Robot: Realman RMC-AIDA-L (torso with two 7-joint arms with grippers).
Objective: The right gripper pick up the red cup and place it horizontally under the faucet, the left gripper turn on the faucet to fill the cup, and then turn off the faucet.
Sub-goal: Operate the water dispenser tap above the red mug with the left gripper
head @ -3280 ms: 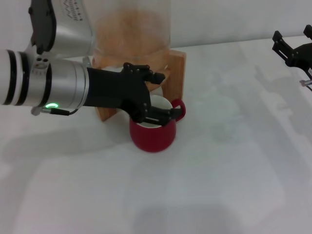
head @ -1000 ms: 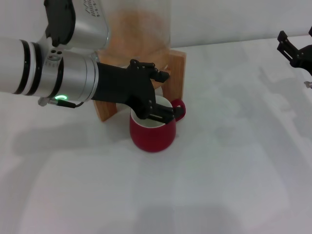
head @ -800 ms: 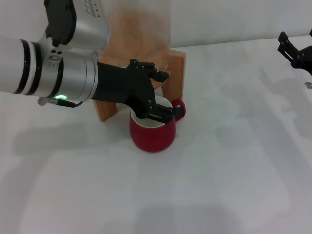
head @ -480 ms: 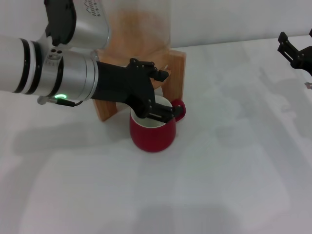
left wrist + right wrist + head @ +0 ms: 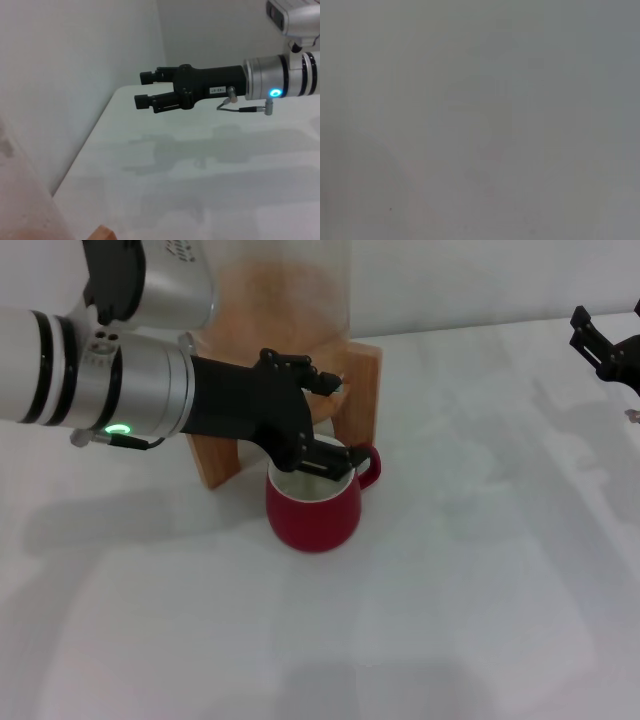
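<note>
The red cup [image 5: 312, 507] stands upright on the white worktop [image 5: 450, 590], just in front of the wooden stand [image 5: 362, 390] that carries the glass dispenser [image 5: 275, 290], toward the worktop's far edge. Its loop handle points toward the robot's right. The left gripper [image 5: 322, 430] reaches in from the left above the cup's white mouth, between the cup and the stand; its black fingers hide the faucet, and they are wide apart, not clamped on it. The right gripper [image 5: 146, 90] hangs well apart near the worktop's far right edge, above the surface, its two fingers spread with a clear gap and nothing between them.
</note>
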